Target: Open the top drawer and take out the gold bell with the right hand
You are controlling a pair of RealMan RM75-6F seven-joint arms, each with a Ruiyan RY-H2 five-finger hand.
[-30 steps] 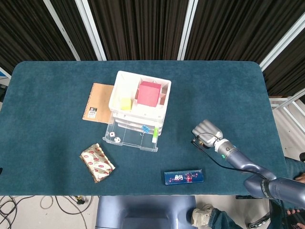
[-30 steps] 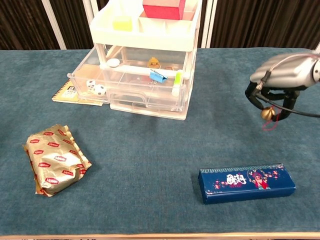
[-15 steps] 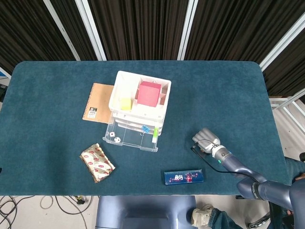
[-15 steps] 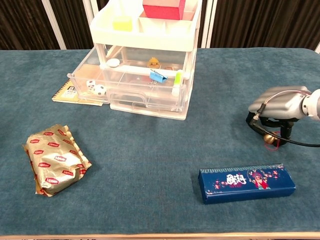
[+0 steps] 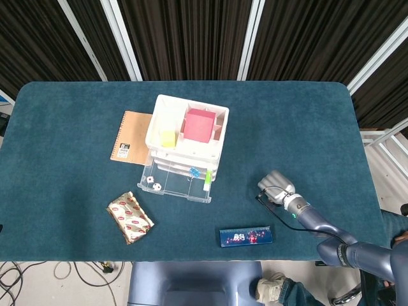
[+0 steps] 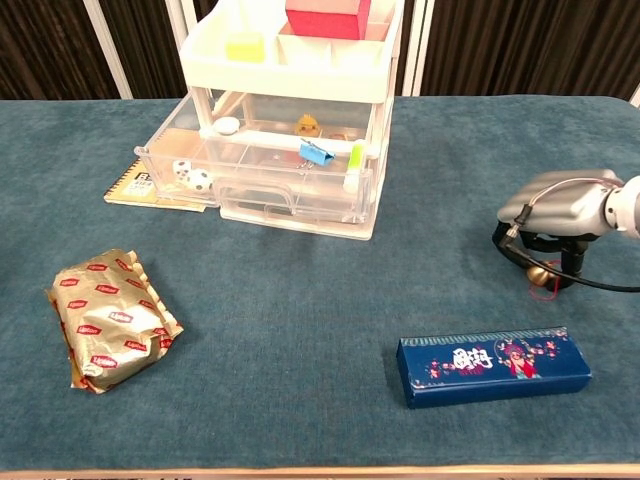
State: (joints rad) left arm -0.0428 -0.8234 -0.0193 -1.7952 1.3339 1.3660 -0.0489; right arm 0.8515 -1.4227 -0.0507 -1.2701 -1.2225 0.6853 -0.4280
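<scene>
- Right hand [image 6: 560,215]: right of the chest view, low over the cloth. Your fingers curl down around the gold bell [image 6: 538,273]; whether they still pinch it or merely cage it cannot be told from either view.
- Gold bell: lower right of centre in the chest view, under that hand, at or touching the table [image 6: 300,300], well clear of the drawers. A red cord loop [image 6: 545,288] trails beside it. In the head view the hand [image 5: 275,185] hides it.
- Handling, by judgement: small, light, hard, smooth and round, so likely to roll or slip from a loose hold. Take it across the body between thumb and a finger, or by the cord; press lightly.
- Top drawer [image 6: 240,170]: upper left of centre, pulled open, holding small toy footballs, a blue clip [image 6: 316,153] and a green stick [image 6: 355,165].
- Drawer unit [image 5: 185,143]: a pink block [image 5: 199,125] and a yellow block [image 5: 167,138] on its top tray.
- Other items: notebook [image 5: 131,137] left of the unit; foil packet [image 6: 110,318] lower left; blue box [image 6: 492,364] lower right, near the bell.
- Left hand: in neither view.
</scene>
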